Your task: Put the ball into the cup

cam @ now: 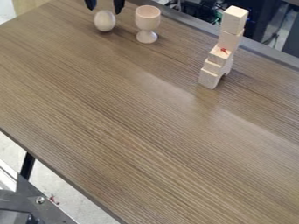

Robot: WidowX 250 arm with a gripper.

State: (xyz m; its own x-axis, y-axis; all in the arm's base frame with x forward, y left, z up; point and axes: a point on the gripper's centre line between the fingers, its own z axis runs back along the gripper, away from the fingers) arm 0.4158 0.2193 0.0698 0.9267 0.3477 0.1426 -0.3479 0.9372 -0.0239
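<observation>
We look over a wood-grained tabletop (134,131), pale floor (64,192) past its edge between seven and eight o'clock.
We count one ball (104,21) on the table at eleven, one stemmed cup (147,18) near it at twelve, one stack of wooden blocks (230,40) at one, and one gripper (104,9) at eleven, fingers parted above the ball.

Diffuse, fairly bright light covers the desk (105,127). Soft, pale glare (153,84) lies below the fingers (119,6) and toward the view's right.
</observation>
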